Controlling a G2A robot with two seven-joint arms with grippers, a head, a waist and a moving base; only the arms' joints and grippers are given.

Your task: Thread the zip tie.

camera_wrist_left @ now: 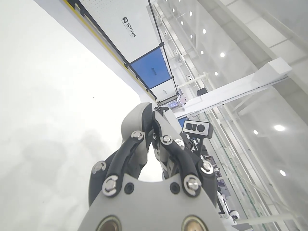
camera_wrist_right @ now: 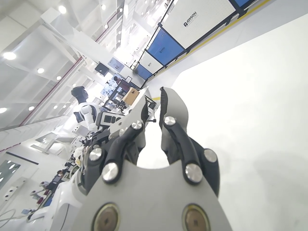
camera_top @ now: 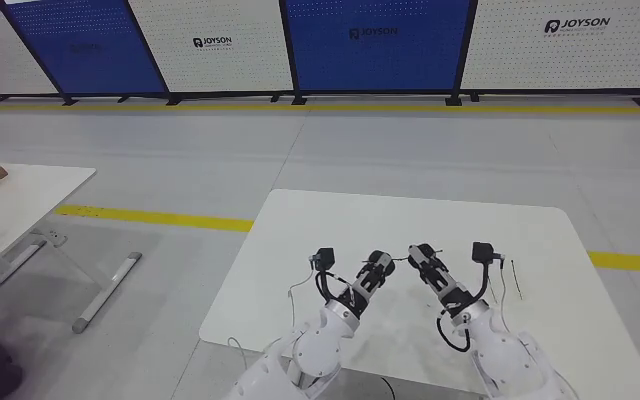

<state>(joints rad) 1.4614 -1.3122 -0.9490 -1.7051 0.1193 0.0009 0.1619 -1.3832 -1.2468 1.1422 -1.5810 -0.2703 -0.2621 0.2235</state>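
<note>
Mid-threading, I reckon: left claw [camera_wrist_left: 153, 114] pinched together, right claw [camera_wrist_right: 154, 97] slightly apart, likely zip tie [camera_top: 516, 278] lying on bench [camera_top: 330, 230] at its 3 o'clock, but you need to go on threading the one already up between the claws next.

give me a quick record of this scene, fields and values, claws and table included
table: white table, both arms over its near half
left claw: shut, fingertips together; seems to hold a dark zip tie
right claw: open, gap between fingertips
claw spacing: tips close together, angled toward each other
possible zip tie: thin dark strand on the table beside the right arm
</note>
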